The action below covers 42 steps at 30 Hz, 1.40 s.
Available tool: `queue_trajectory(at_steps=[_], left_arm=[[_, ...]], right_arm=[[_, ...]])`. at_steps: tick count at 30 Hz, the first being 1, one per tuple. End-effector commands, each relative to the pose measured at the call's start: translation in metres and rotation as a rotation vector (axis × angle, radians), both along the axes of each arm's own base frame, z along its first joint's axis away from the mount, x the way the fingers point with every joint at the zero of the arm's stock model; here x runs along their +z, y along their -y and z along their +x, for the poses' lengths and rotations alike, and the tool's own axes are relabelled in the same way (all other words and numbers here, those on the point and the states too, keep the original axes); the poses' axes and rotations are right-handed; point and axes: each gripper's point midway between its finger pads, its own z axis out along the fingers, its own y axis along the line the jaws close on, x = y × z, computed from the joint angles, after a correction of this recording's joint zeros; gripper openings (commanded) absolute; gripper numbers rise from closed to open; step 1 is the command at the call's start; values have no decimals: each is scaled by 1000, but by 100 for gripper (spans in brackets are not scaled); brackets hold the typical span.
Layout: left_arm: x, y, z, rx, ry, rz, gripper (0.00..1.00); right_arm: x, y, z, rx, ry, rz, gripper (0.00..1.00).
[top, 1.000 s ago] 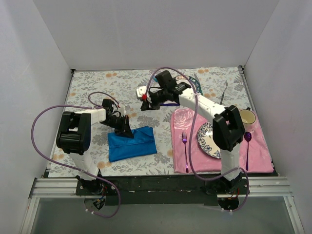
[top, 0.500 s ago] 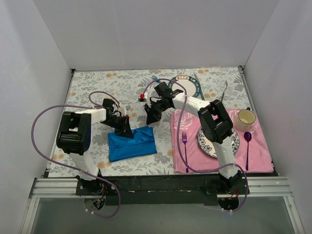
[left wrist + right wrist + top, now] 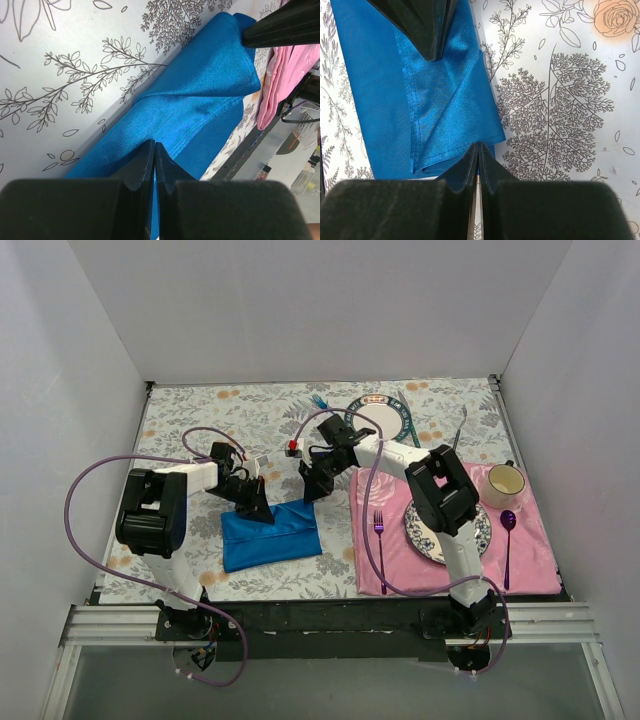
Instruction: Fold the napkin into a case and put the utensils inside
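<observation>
The glossy ribbed napkin (image 3: 275, 538) lies folded oblong.

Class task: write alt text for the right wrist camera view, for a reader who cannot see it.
The right gripper, shut, touches its tips to the near edge of a folded blue napkin, while the left gripper, also shut, meets its far side. The napkin lies on a floral-printed tablecloth.

Right fingers (image 3: 465, 165) now down at napkin (image 3: 270, 535) corner, perhaps closed on it.
</observation>
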Motion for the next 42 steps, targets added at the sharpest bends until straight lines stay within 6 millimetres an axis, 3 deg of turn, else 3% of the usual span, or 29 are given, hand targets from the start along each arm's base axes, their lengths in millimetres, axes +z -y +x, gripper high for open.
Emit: queue_trajectory(at_steps=[1,8,13,26,34,36,42], left_arm=[[-11,-15,9,-14,67,113,0],[-11,-15,10,-13,70,114,0],[-11,-14,10,-15,69,116,0],[-11,-14,10,-15,67,117,0],[-9,-15,9,-10,72,120,0],[-1,-12,11,0,83,85,0],[73,20,22,12,228,-223,6]], right_arm=[[38,-5,-6,37,50,76,10],[58,-16,5,20,79,122,21],[66,-26,11,1,61,140,23],[10,1,-27,80,8,35,21],[-26,18,-33,101,26,-48,18],[-31,20,-34,105,29,-57,18],[-34,23,-33,113,59,-58,18]])
